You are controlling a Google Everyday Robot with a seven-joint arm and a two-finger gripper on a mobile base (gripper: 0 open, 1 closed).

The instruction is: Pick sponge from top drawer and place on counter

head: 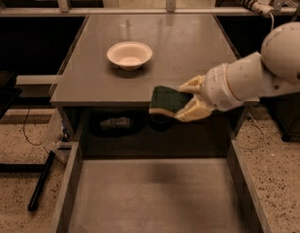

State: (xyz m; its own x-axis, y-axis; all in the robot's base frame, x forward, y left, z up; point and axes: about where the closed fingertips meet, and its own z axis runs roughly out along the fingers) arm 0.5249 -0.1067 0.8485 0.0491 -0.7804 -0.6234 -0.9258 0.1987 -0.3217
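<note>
Camera view: the gripper [187, 101], at the front edge of the counter [188, 42] right of centre, pinches the sponge [166, 100] by its right end above the open top drawer [154, 193]; the foam looks light and squashy, so this end-grip should hold.

Gripper [188, 100] at bench [188, 47] front edge, right of middle; sponge [166, 100] clamped between fingers [192, 111], jutting left. Bowl [129, 55] on bench, behind and left of fingers. Drawer [154, 198] below and before fingers, pulled out; recess [115, 125] behind it, under bench.
</note>
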